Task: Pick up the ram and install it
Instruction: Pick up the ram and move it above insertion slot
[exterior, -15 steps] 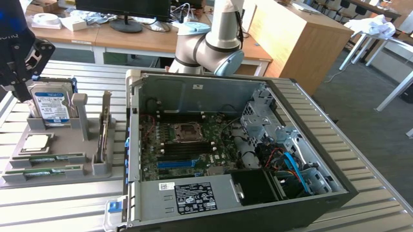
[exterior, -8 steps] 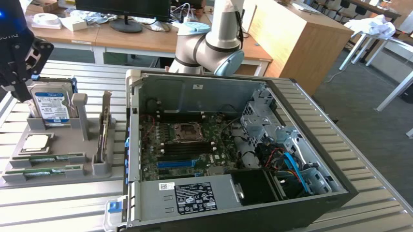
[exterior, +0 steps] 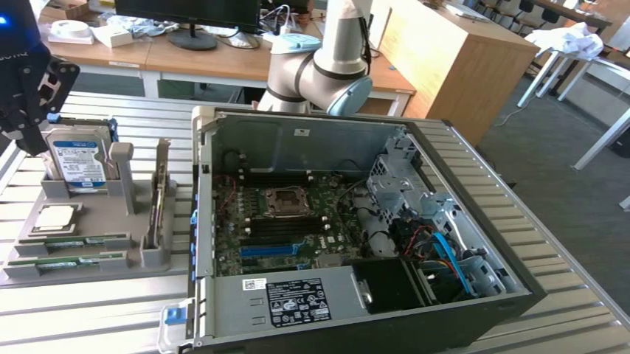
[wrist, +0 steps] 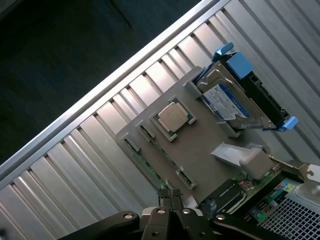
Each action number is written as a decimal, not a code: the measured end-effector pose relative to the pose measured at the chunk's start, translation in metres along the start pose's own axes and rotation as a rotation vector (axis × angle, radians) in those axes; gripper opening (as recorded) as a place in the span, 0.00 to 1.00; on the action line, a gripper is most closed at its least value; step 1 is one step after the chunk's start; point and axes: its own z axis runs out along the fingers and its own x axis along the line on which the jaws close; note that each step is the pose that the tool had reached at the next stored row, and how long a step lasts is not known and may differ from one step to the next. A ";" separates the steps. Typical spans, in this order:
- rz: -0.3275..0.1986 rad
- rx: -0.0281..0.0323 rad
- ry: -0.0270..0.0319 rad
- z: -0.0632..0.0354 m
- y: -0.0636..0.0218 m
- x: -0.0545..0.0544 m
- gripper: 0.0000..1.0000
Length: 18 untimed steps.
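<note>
1. The gripper's [wrist: 169,197] jaws are pressed together, with nothing between them.
2. It hangs tips-down above the grey tray [exterior: 99,214].
3. Two ram sticks [exterior: 74,241] stand on edge in that tray's slots, just beside the processor [wrist: 172,117].
4. The arm [exterior: 330,70] bends behind the open computer case [exterior: 295,140], reaching toward the exterior view's left.

the table [wrist: 75,165] is of ribbed metal with a dull, brushed grey finish, and the tray [wrist: 200,150] on it looks like smooth matt grey plastic. the processor [wrist: 173,116] has a bright metal lid, while the hard drive [wrist: 225,100] carries a glossy paper label and a blue plastic frame [wrist: 240,62]. the computer case [exterior: 295,144] is of matt grey sheet metal.
</note>
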 end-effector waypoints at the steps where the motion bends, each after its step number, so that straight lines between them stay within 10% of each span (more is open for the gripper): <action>1: -0.008 -0.0003 0.0004 0.0000 0.0000 0.000 0.10; 18: -0.176 -0.0039 0.0083 0.0000 0.0000 0.000 0.10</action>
